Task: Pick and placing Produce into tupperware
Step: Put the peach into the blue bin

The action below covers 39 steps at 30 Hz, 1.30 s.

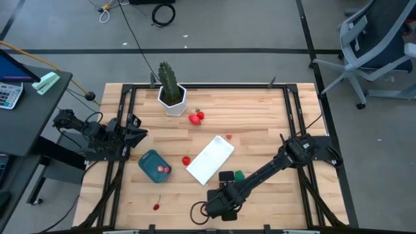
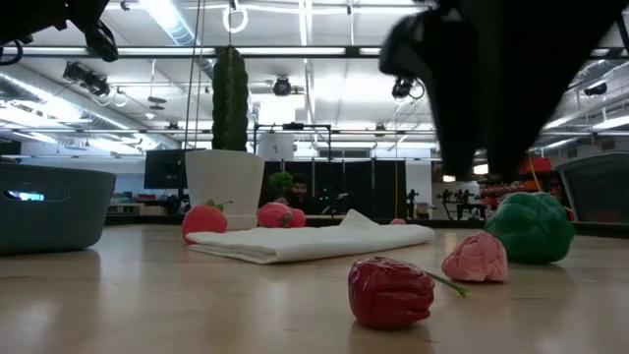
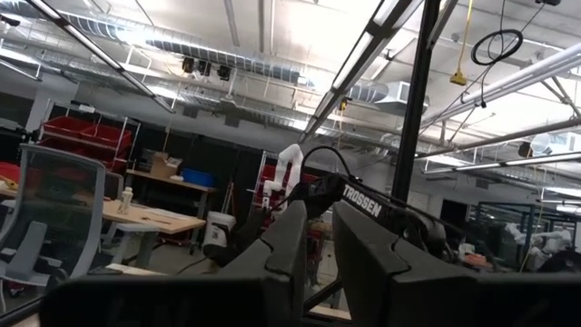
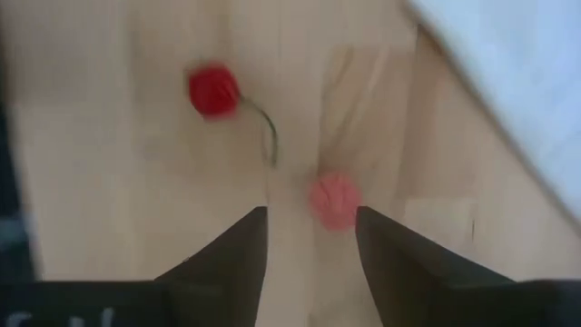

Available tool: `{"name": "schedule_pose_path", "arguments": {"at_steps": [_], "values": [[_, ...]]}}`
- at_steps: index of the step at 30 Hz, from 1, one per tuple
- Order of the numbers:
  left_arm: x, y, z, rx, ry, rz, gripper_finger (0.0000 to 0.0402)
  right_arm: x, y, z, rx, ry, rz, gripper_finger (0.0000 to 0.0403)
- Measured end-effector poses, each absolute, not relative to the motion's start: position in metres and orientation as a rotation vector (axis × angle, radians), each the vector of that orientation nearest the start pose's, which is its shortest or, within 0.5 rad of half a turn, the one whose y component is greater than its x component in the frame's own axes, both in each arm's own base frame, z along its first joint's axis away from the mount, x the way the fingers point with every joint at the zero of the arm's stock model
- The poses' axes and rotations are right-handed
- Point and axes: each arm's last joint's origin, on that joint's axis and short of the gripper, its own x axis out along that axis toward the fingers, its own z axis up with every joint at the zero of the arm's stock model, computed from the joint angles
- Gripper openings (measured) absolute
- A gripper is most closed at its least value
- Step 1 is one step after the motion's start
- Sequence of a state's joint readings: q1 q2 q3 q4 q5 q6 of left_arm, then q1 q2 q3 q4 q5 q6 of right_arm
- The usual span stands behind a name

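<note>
Setting: robotics lab or workshop, showing an open industrial ceiling with exposed ducts [image 3: 209,50] and strip lights [image 2: 177,20] running overhead. Workbenches [image 3: 154,218] and red storage bins [image 3: 86,136] are standing in the background; cables [image 1: 162,12] are lying on the grey floor, an office chair [image 1: 380,45] sitting beside the wooden table [image 1: 260,117].
</note>
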State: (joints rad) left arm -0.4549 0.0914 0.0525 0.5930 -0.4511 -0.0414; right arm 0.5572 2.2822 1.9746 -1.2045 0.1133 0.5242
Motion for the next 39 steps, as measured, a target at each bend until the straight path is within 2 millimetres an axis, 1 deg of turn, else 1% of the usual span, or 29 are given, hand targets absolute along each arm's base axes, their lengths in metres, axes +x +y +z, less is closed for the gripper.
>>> {"name": "schedule_pose_path", "arguments": {"at_steps": [5,10,13,18,20,23,30,39], "values": [[0.081,-0.026,0.227,-0.283,-0.500,-0.014,0.0061,0.374,0.240,0.175,-0.118,1.508,-0.006,0.0204],[0.081,-0.026,0.228,-0.283,-0.500,-0.014,0.0067,0.379,0.234,0.168,-0.143,1.472,-0.009,0.0223],[0.081,-0.026,0.228,-0.283,-0.500,-0.014,0.0068,0.379,0.230,0.161,-0.138,1.473,-0.012,0.0229],[0.081,-0.026,0.227,-0.283,-0.500,-0.014,0.0064,0.371,0.224,0.143,-0.150,1.548,-0.019,0.0231],[0.081,-0.026,0.227,-0.283,-0.500,-0.014,0.0062,0.369,0.223,0.140,-0.145,1.550,-0.016,0.0231],[0.081,-0.026,0.228,-0.283,-0.500,-0.014,0.0062,0.368,0.223,0.139,-0.147,1.550,-0.016,0.0231],[0.081,-0.026,0.227,-0.283,-0.500,-0.013,0.0068,0.374,0.226,0.142,-0.127,1.515,0.000,0.0231],[0.081,-0.026,0.228,-0.283,-0.500,-0.014,0.0060,0.374,0.230,0.142,-0.118,1.492,0.009,0.0231]]}}
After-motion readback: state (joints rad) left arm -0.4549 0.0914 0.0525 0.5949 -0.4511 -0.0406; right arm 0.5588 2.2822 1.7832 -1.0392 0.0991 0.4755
